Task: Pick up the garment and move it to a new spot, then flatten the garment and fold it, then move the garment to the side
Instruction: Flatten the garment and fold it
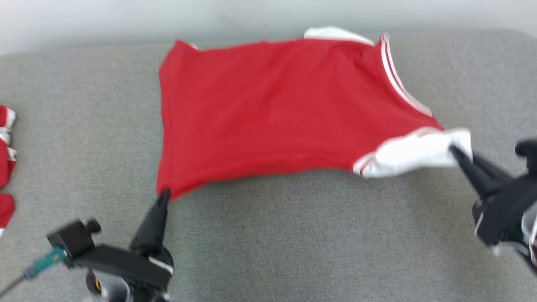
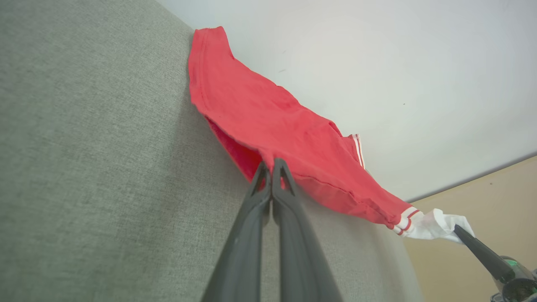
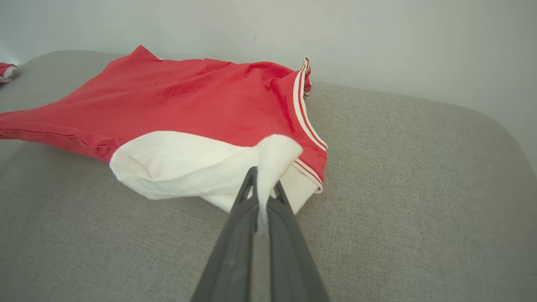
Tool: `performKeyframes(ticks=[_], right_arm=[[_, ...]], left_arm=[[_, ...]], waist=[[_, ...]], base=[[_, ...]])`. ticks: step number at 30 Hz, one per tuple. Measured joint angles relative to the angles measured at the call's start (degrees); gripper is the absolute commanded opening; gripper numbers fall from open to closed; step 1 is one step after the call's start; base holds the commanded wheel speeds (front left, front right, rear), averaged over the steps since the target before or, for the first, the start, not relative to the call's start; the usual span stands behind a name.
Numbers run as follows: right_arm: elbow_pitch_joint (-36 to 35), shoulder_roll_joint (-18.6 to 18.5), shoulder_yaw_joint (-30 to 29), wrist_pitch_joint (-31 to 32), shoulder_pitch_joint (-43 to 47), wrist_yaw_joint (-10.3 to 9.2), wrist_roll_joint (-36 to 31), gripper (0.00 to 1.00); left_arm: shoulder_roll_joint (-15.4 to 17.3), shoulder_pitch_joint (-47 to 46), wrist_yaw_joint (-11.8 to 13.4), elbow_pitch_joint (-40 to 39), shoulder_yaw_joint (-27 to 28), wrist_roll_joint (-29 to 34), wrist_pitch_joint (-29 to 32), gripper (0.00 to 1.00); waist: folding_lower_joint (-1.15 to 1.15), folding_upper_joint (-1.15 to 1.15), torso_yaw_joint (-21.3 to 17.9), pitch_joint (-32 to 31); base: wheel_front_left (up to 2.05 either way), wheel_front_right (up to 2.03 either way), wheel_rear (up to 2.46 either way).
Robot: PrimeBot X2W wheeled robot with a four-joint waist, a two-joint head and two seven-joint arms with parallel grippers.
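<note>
Head view: red garment (image 1: 268,113) spread on the grey padded surface (image 1: 293,243), far edge near the back, near edge raised a little with shadow under it. Left gripper (image 1: 163,193) is clenched on the near-left hem corner (image 1: 174,184). Right gripper (image 1: 455,151) is clenched on the tip of the white sleeve (image 1: 411,155) at the right. Cloth is taut between the 2 grips. More red-and-white clothes (image 1: 5,159) lie at the far left edge, well apart.

Step, my read: flattening; fold not begun. To do it well:
- hold both grips level
- pull gently toward the robot so the far part smooths out
- lower the near edge evenly, then release
- go easy on the sleeve side, since that pull distorts the shape

Left wrist view: the 2 fingers are pressed together with the red hem pinched at the tips. It adds what the head view lacks: the near edge clearly hangs off the surface, with an under layer showing in the gap, so both layers may not be caught. I can't tell for sure. Pale wall (image 2: 377,63) behind. The right gripper's tip on the sleeve shows at lower right.

Right wrist view: white cloth is nipped between the fingers, with a thin strip running down between them. It's a small bite and likely to slip under a hard pull. New here: the sleeve opening bags open, and a ridge of wrinkles sits beside the striped trim (image 3: 308,121). The head view is too blurred to show either. That area needs smoothing before any fold.
</note>
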Motion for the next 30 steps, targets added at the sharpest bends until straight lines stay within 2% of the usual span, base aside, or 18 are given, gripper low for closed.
performKeyframes(ticks=[7, 14, 18, 30], right_arm=[[-7.1, 9.0, -11.4, 7.5, 13.5, 0.00, -1.4, 0.00], [-13.4, 16.8, -16.8, 14.5, 22.1, 0.00, -2.6, 0.00], [-16.0, 19.4, -19.1, 20.5, 26.4, 0.00, -2.4, 0.00], [-22.6, 24.8, -24.5, 30.1, 33.7, 0.00, -1.2, 0.00]], left_arm=[[-0.1, 5.9, 1.1, -0.1, -1.2, 1.6, -1.0, 0.00], [1.7, 9.9, 2.3, -0.2, -2.8, 2.9, 0.7, 0.00], [3.1, 12.0, 3.4, -1.0, -3.4, 3.1, 2.5, 0.00], [6.4, 16.9, 6.1, -4.0, -4.5, 3.4, 7.4, 0.00]], waist=[[0.00, 0.00, 1.0, -3.4], [0.01, 0.01, 1.4, -4.8], [0.02, 0.01, 1.0, -4.8], [0.02, 0.02, 0.7, -4.5]], base=[[0.00, 0.00, 0.00], [0.00, 0.00, 0.00], [0.00, 0.00, 0.00], [0.00, 0.00, 0.00]])
